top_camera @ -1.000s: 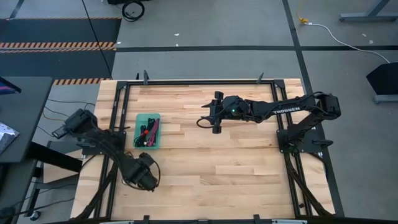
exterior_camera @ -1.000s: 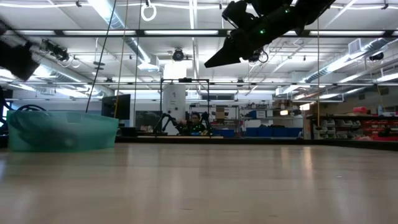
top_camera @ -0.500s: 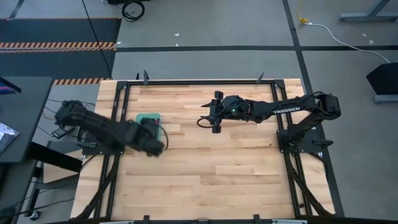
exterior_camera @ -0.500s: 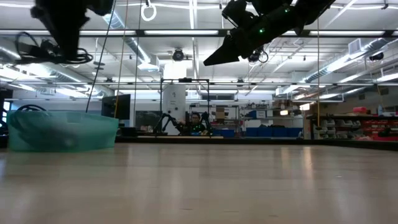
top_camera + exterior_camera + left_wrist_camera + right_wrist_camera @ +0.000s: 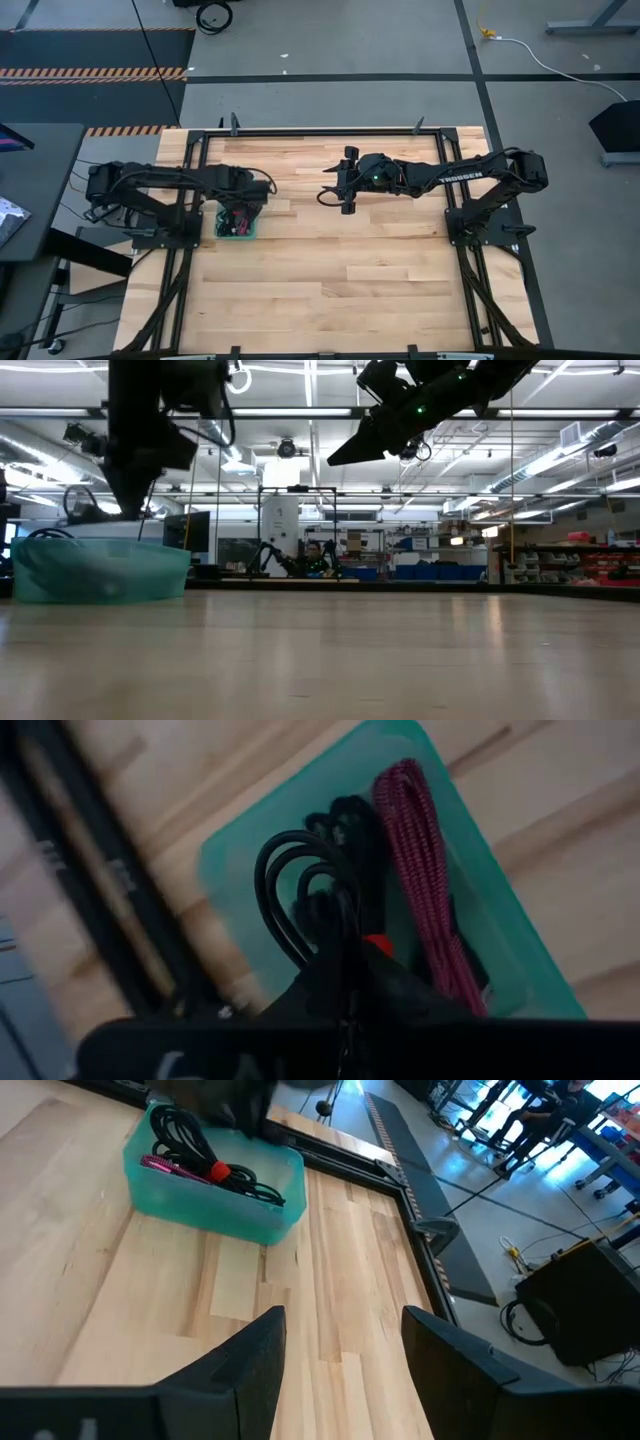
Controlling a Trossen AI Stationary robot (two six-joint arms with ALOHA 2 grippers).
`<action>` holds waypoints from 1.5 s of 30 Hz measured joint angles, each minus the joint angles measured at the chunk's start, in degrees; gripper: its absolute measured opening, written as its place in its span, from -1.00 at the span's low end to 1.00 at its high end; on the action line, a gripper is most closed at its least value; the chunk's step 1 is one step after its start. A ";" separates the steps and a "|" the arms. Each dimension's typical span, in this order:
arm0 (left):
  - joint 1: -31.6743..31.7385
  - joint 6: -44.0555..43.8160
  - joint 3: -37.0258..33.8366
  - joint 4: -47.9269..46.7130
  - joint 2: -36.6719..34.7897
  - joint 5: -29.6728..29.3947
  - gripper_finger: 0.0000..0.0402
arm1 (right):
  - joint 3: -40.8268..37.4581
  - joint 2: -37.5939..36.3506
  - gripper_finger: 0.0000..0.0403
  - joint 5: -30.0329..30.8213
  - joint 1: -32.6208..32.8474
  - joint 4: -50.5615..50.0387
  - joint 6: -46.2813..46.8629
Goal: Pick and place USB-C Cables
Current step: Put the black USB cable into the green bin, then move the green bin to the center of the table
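Left gripper (image 5: 250,193) over tray (image 5: 222,232), jaws' state cannot tell | USB-C cables (image 5: 400,880) lie in tray just below | lower centred, avoid walls | right gripper (image 5: 340,1345) jaws part open.

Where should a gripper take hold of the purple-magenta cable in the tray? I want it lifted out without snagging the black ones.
Probably at mid-length, coming down from above. The purple-magenta cable lies as a long straight bundle along one side wall of the teal tray, so fingers would best close across its narrow width. The looped black cables lie close beside it, leaving little room for the inner finger.
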 joint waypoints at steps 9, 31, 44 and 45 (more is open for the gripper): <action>6.51 3.82 -5.97 12.35 0.02 1.12 -0.68 | 0.00 0.00 0.01 0.00 0.00 -0.02 -0.57; 6.40 10.39 2.06 5.77 -0.39 17.32 -0.28 | -0.41 0.08 0.01 -11.65 0.14 0.30 -2.99; -0.95 26.47 22.63 19.21 -0.28 -5.43 -0.29 | -1.09 2.93 0.01 -13.04 1.67 -0.45 -8.44; -1.34 28.33 22.15 23.30 0.13 -5.07 -0.29 | -1.09 2.85 0.01 -11.37 1.43 -1.08 -7.98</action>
